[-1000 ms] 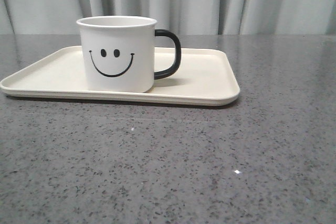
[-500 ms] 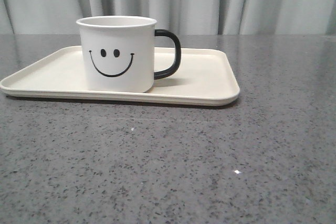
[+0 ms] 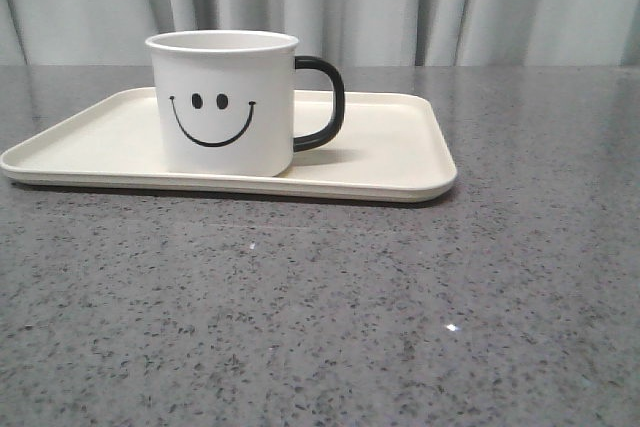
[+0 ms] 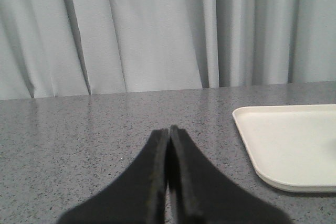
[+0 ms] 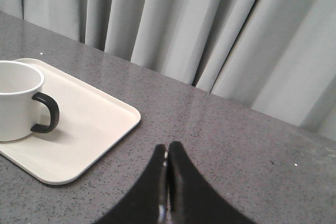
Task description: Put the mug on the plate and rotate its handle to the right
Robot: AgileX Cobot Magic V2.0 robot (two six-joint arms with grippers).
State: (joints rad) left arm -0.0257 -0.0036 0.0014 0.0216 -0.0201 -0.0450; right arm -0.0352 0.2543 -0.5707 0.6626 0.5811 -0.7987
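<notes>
The white mug (image 3: 225, 102) with a black smiley face stands upright on the cream plate (image 3: 385, 152), left of the plate's middle. Its black handle (image 3: 322, 102) points to the right. In the right wrist view the mug (image 5: 18, 100) and its handle (image 5: 46, 113) show on the plate (image 5: 89, 129). My right gripper (image 5: 167, 148) is shut and empty over bare table, apart from the plate. My left gripper (image 4: 169, 129) is also shut and empty, off the plate's (image 4: 291, 145) left end. Neither gripper shows in the front view.
The grey speckled table (image 3: 330, 317) stretches in front of and to the right of the plate. Pale pleated curtains (image 3: 400, 2) hang behind the table's far edge.
</notes>
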